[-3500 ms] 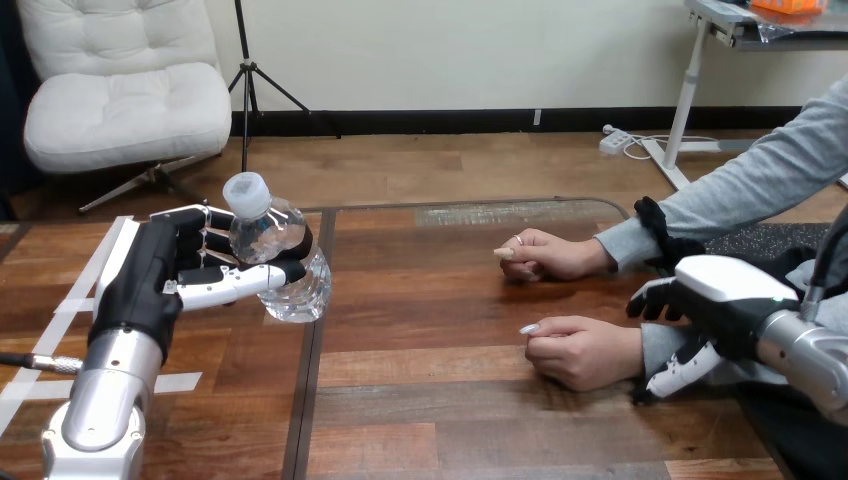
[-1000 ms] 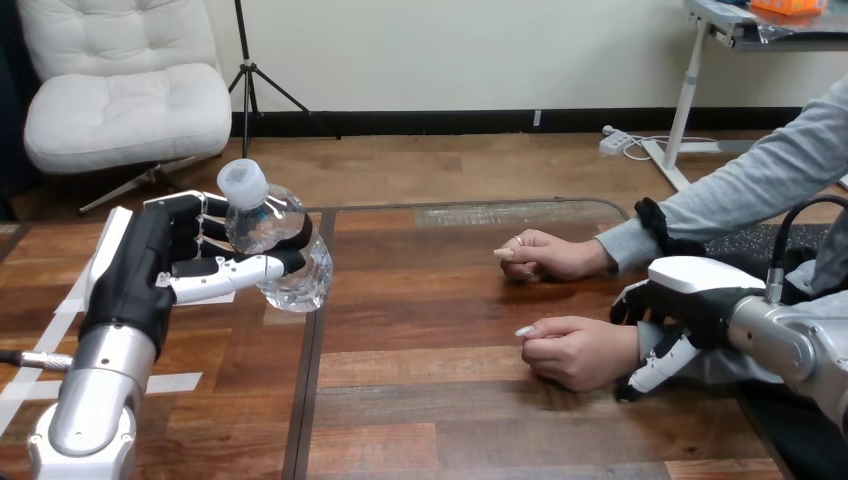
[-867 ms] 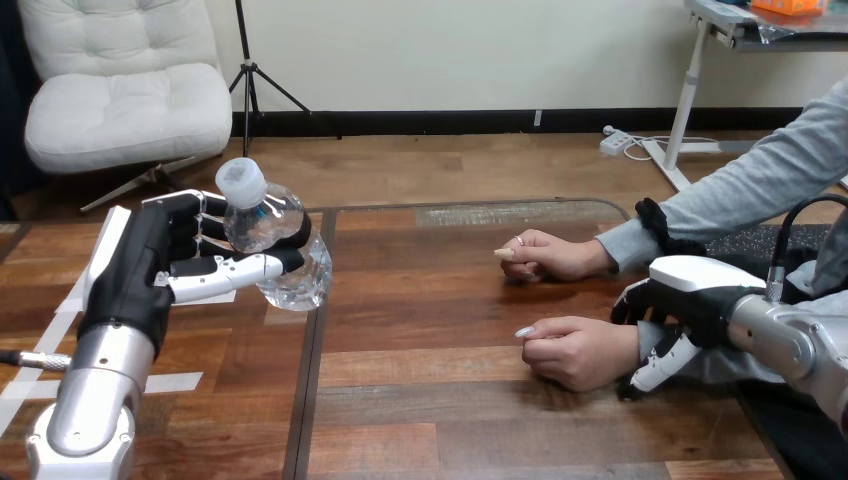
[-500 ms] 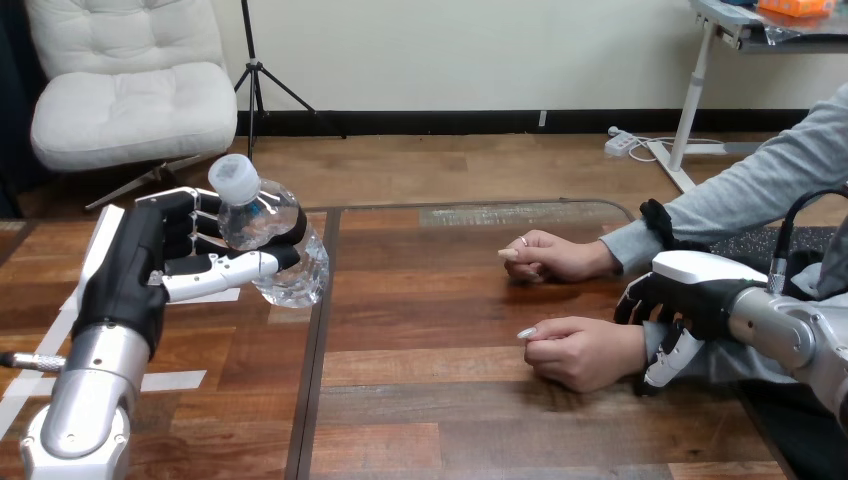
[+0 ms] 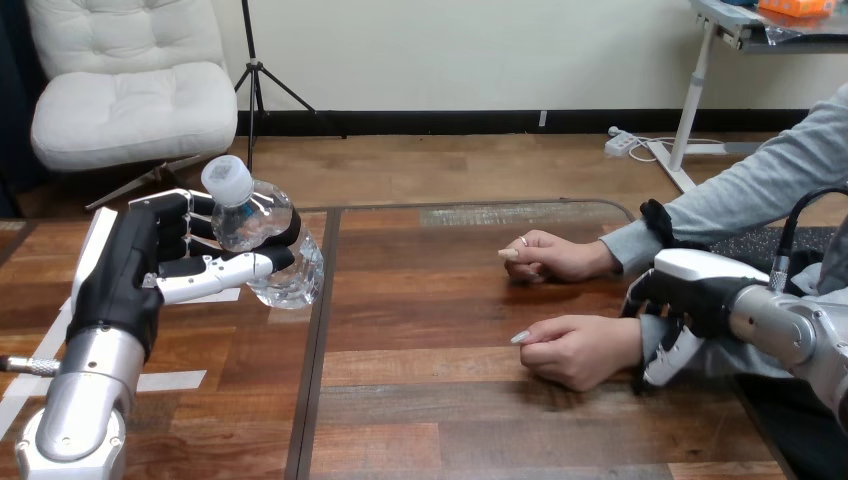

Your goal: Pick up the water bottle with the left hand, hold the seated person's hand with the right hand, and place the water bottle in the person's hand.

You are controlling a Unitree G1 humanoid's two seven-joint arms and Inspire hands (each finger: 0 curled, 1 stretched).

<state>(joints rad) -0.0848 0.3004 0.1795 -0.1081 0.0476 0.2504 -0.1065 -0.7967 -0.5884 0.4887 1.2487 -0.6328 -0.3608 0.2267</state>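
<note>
Taken from the centre of the bench, the middle strip from 9 o'clock to 3 o'clock is bare wood and offers an unobstructed lane. At 9 o'clock the lane ends at the tilted water bottle, enclosed by the curled fingers of the left hand. The flat white tape strips there present no obstruction. At 3 o'clock the person's far hand and the person's near hand rest on the bench as loose fists, with a narrow band of bare wood between them. The right hand sits over the near hand's wrist, closing off approach from 3 o'clock. The bench toward 6 o'clock is open.
</note>
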